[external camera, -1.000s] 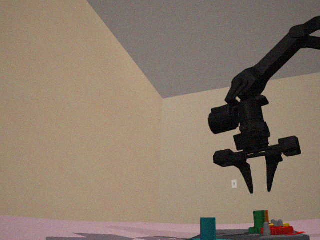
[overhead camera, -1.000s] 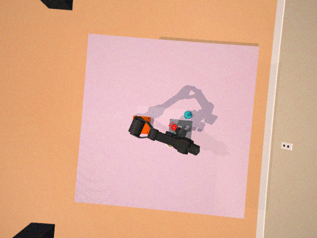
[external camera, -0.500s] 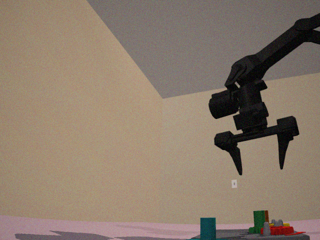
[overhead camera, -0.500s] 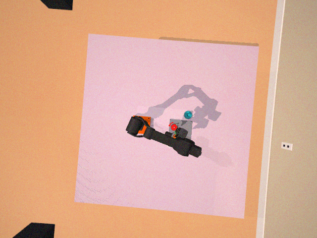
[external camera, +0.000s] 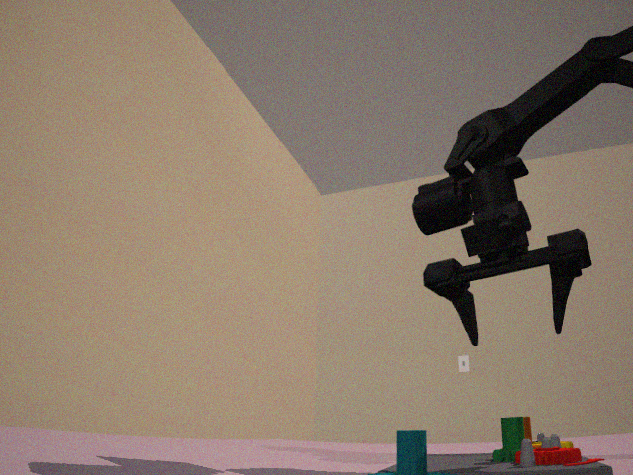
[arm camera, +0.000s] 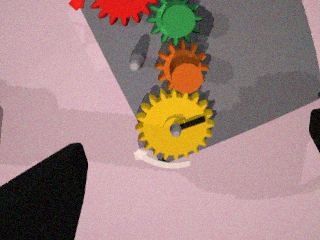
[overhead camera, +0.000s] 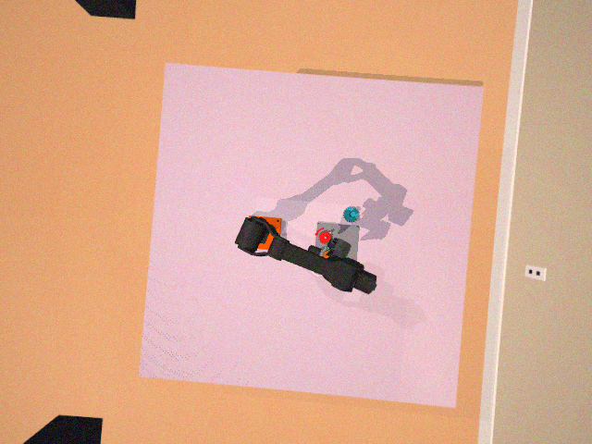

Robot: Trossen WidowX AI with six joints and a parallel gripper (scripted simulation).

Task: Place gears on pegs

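End effector: wide open (external camera: 516, 339), nothing between the fingers, hanging well above the board, fingers pointing down.
Arm: black (overhead camera: 305, 258) (external camera: 552, 97), reaching from its orange base plate (overhead camera: 277, 223) out over part of the board.
Board: grey (overhead camera: 351, 230) (external camera: 460, 462) (arm camera: 270, 60), sitting on the pink table (overhead camera: 229, 143) (external camera: 31, 441) (arm camera: 40, 70).
Red gear: on the board (overhead camera: 325, 237) (external camera: 557, 455) (arm camera: 124, 7), at one end of the chain, red arrow (overhead camera: 318, 232) (external camera: 585, 462) (arm camera: 76, 4) right beside it.
Green gear: on the board (overhead camera: 327, 248) (external camera: 512, 439) (arm camera: 177, 20), next after the red one, tall round handle sticking up. Teeth look like they meet the red gear's.
Orange gear: between green and yellow (overhead camera: 326, 254) (external camera: 526, 429) (arm camera: 185, 75), also got a tall handle. Can't really tell from here if it's fully flat.
Yellow gear: other end of the row (external camera: 566, 444) (arm camera: 170, 117), black stripe on top, peg tip poking through the middle. White arrow (arm camera: 167, 163) curves around its outer side.
Bare peg: grey one (external camera: 526, 452) (arm camera: 138, 55), off to the side of the green and orange gears, no gear on it.
Teal gear: loose on the table (overhead camera: 351, 214) (external camera: 411, 452), just beside the board, handle upright.
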